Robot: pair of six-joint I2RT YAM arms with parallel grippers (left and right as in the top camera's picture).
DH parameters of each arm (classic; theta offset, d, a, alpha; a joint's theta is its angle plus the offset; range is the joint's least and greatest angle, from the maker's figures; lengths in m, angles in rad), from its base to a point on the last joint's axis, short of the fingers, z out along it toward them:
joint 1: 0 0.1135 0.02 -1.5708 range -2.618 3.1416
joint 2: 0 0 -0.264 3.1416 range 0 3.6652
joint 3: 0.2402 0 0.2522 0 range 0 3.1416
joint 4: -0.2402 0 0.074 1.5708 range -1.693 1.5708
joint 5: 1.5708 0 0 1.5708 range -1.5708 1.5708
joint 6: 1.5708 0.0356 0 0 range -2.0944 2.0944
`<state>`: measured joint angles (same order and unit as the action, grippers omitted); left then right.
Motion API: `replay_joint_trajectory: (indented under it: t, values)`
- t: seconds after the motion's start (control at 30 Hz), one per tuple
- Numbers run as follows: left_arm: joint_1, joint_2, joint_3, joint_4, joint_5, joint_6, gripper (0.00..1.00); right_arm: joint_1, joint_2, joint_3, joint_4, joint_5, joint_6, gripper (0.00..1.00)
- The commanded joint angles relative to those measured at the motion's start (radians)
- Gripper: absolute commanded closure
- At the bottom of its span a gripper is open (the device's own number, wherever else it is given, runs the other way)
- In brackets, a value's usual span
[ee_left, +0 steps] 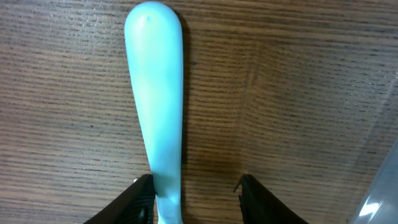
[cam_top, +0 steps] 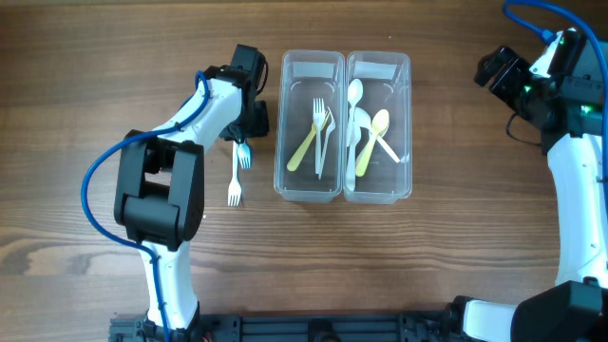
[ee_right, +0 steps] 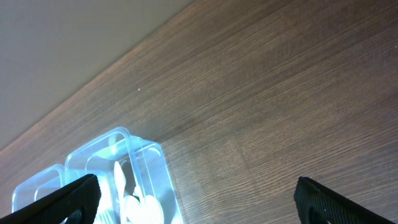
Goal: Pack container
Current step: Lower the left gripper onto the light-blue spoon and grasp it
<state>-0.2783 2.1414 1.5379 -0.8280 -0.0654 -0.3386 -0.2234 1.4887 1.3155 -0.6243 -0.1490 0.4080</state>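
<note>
The container point(cam_top: 343, 193) is a clear twin tub at the table's middle. Its left bin holds a yellow fork point(cam_top: 306, 148) and white forks point(cam_top: 320, 133). Its right bin holds white spoons point(cam_top: 354, 104) and a yellow spoon point(cam_top: 378, 128). A light blue fork point(cam_top: 243, 155) lies on the table left of the tub. In the left wrist view its handle point(ee_left: 154, 93) lies between the fingers of my left gripper point(ee_left: 196, 199), against the left finger, with a gap to the right one; the gripper is open. My right gripper point(ee_right: 196, 199) is open and empty, raised at the far right point(cam_top: 499, 71).
A white fork point(cam_top: 234, 185) lies on the table beside the blue one, slightly nearer the front. The tub's corner shows at the lower left of the right wrist view point(ee_right: 149, 155). The table is bare wood point(cam_top: 456, 237).
</note>
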Motion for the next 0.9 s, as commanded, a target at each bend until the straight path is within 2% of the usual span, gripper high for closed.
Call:
replay_joint_trajectory:
  t: [0.0, 0.23, 0.4, 0.87]
  values:
    - [0.006, 0.008, -0.045, 0.020, 0.008, -0.034, 0.54, 0.000, 0.011, 0.001, 0.003, -0.005, 0.014, 0.00]
    - [0.013, 0.012, -0.053, 0.047, 0.008, -0.096, 0.55, 0.000, 0.011, 0.001, 0.003, -0.005, 0.014, 0.00]
    - [0.013, 0.015, -0.053, 0.036, 0.008, -0.103, 0.72, 0.000, 0.011, 0.001, 0.003, -0.005, 0.014, 0.00]
    - [0.013, 0.013, -0.053, 0.039, 0.008, -0.083, 0.88, 0.000, 0.011, 0.001, 0.003, -0.005, 0.014, 0.00]
